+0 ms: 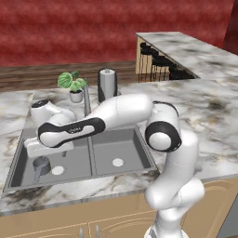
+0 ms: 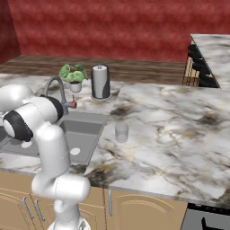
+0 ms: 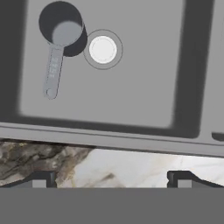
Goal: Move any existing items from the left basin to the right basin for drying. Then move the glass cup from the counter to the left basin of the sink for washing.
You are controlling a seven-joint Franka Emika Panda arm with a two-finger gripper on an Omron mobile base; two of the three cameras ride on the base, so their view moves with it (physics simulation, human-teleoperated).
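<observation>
Grey cup (image 3: 61,27) (handle toward the desk (image 3: 131,166)) is logged in left basin (image 3: 144,78); jaws fully open, empty, and a misaligned descent risks tipping it.

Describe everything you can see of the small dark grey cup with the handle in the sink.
The small dark grey cylindrical cup looks matte, stands upright with its mouth open and appears empty. A flat handle with a hole near its end sticks out from its side. It rests on the floor of the wider grey sink basin, close beside the round white drain. Nothing grips it.

one grey cup (image 3: 60,27), one glass tumbler (image 2: 121,132), perhaps
</observation>
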